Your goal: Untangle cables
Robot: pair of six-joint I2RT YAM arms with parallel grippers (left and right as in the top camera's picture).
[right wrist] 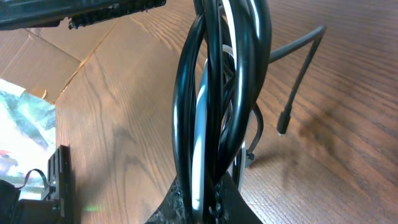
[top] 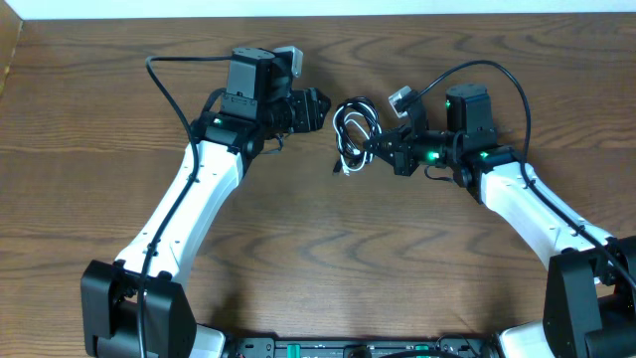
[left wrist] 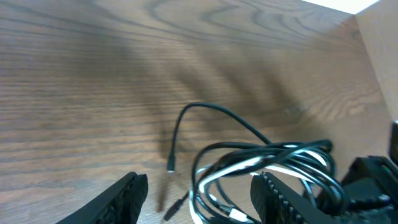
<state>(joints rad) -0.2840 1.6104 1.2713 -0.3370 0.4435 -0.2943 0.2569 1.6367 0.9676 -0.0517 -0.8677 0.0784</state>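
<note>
Cables (top: 353, 134) sit clamped in right end effector (top: 379, 151), forearm reaching inward.

One black cable (left wrist: 219, 112) and one white cable (left wrist: 245, 167).

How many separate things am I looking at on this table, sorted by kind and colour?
Black cable: 1
White cable: 1
Robot arms: 2, the left arm and the right arm
Total: 4, as far as the tangle lets me tell the strands apart.
</note>
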